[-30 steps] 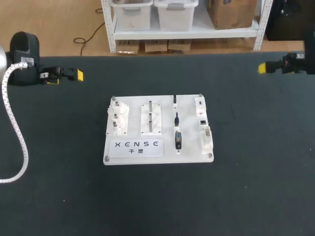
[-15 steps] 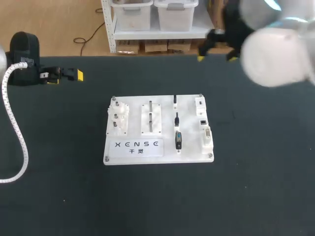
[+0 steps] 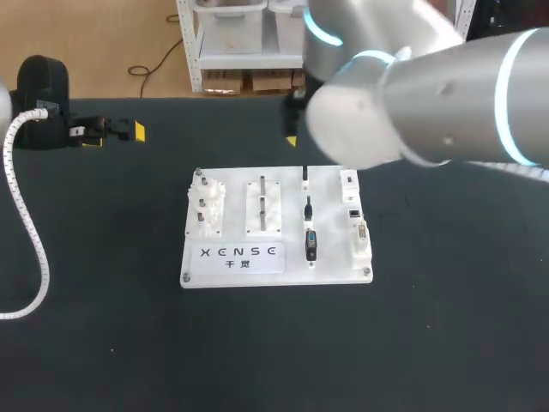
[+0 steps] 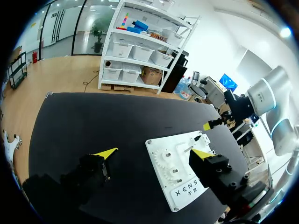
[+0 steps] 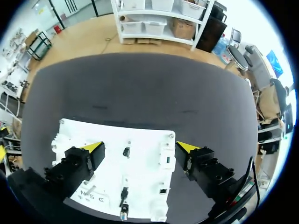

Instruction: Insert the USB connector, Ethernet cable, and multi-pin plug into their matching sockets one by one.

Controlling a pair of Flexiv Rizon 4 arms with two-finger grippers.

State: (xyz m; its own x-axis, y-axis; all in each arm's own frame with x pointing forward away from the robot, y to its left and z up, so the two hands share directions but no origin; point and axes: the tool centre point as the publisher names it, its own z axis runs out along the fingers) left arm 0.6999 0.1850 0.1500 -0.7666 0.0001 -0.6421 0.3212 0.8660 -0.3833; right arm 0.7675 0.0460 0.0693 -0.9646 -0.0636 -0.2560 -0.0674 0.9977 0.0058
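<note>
My left gripper (image 3: pixel 114 135) is hanging near the desk's (image 3: pixel 103 343) far left corner. Its fingers are standing wide apart and are holding nothing; in its own view (image 4: pixel 156 152) only the dark desk and the board's corner are lying under them.

The white board (image 3: pixel 292 219) is lying flat around the desk's middle. A gear block (image 3: pixel 206 209) is sitting at its left edge, with a slotted block (image 3: pixel 264 206) just beside it. Right of that, three black plugs are lying in a column, untouched: a small plug (image 3: pixel 304 176) by the far edge, a middle plug (image 3: pixel 307 209), and the larger multi-pin plug (image 3: pixel 310 245) nearest the front edge. I cannot tell which of the two smaller ones is the USB connector. The sockets (image 3: pixel 353 212) are sitting in a row along the board's right edge, with nothing plugged in.

My right arm (image 3: pixel 429 94) is coming in from the right and reaching over the board's far edge. My right gripper (image 5: pixel 140 147) is hovering above the board, its fingers spread wide and empty, with the small plug below and between them.
</note>
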